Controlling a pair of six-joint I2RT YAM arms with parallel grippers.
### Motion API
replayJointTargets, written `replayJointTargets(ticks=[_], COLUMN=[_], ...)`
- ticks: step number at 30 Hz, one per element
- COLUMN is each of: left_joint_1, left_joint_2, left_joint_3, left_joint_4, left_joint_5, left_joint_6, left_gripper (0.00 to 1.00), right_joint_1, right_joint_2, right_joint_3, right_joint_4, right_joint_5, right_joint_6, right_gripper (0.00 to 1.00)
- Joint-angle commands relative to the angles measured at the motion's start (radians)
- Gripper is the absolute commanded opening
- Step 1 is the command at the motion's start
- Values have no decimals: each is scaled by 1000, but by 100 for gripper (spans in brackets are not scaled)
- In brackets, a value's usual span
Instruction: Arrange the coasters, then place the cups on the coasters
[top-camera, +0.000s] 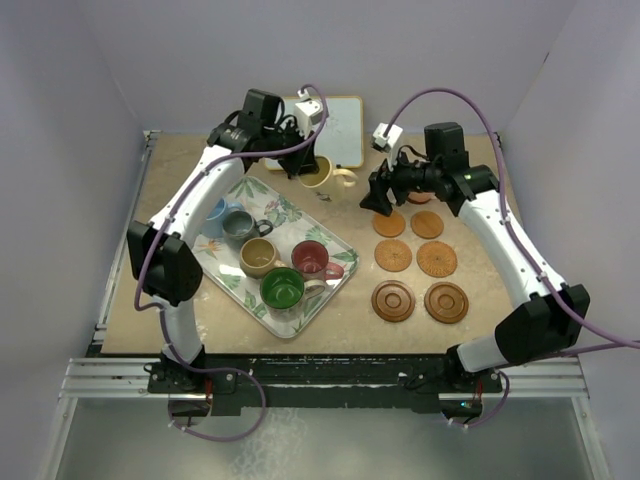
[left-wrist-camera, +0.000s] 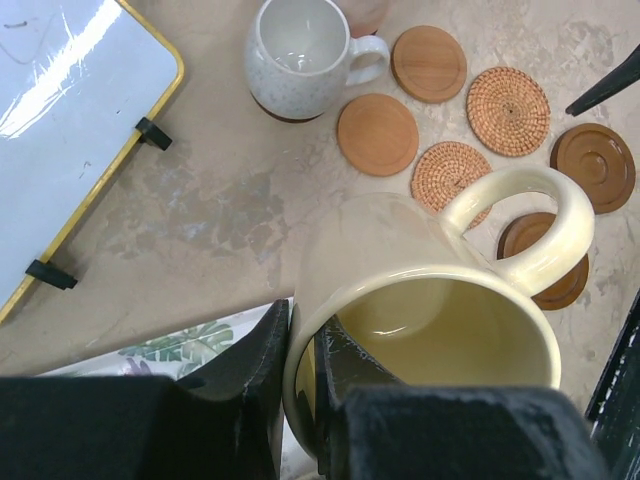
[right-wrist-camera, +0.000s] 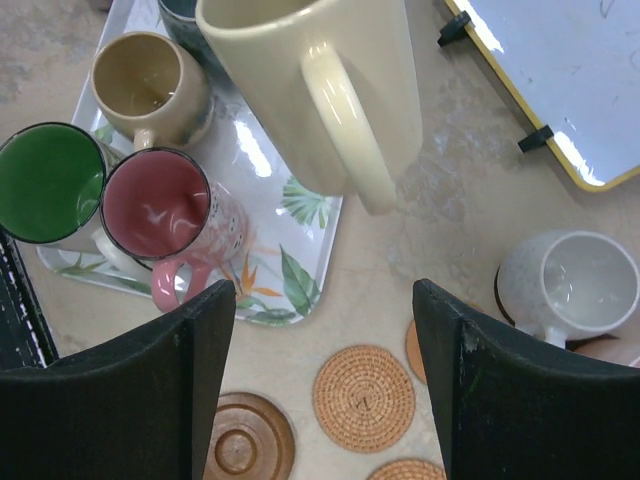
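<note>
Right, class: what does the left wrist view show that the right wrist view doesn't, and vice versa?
Left wrist only: the left end effector shut on the rim of the yellow cup. Right wrist only: the open right end effector, plus the green cup, red cup and tan cup on the leaf tray. Both: yellow cup, off-white cup, whiteboard.

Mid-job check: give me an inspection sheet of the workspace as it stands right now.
Surface: mottled beige table, no spills seen.
Job's things: six bare coasters at right; yellow cup held up; off-white cup near them; five cups on leaf tray.
Clutter: whiteboard at far edge.
Grippers: left gripper shut on yellow cup's rim; right gripper open, empty.
Cables: purple cables loop overhead, unsnagged.
Surroundings: plain walls, metal frame.
</note>
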Motion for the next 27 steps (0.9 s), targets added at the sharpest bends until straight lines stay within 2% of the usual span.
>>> replayJointTargets(ticks=[1,5,18,27], left_joint_1=[-24,-42,-91,-118], left_joint_2=[-66,-69,-89,-109], left_joint_3=[35,27,-5,-30], left_joint_4=[89,87,71,49], left_joint_5=[65,62,59,45], left_joint_6=[-53,-49,-31,-7], left_gripper=[3,3,3,3], right_joint_1=[22,44,96,114], right_joint_2=[-3,24,56,65], right_joint_3=[34,65,79,64], right_joint_4=[70,68,35,48], right_joint_5=[-29,-15,35,61], right_joint_6=[22,11,-64,-70], right_gripper=[75,73,55,34])
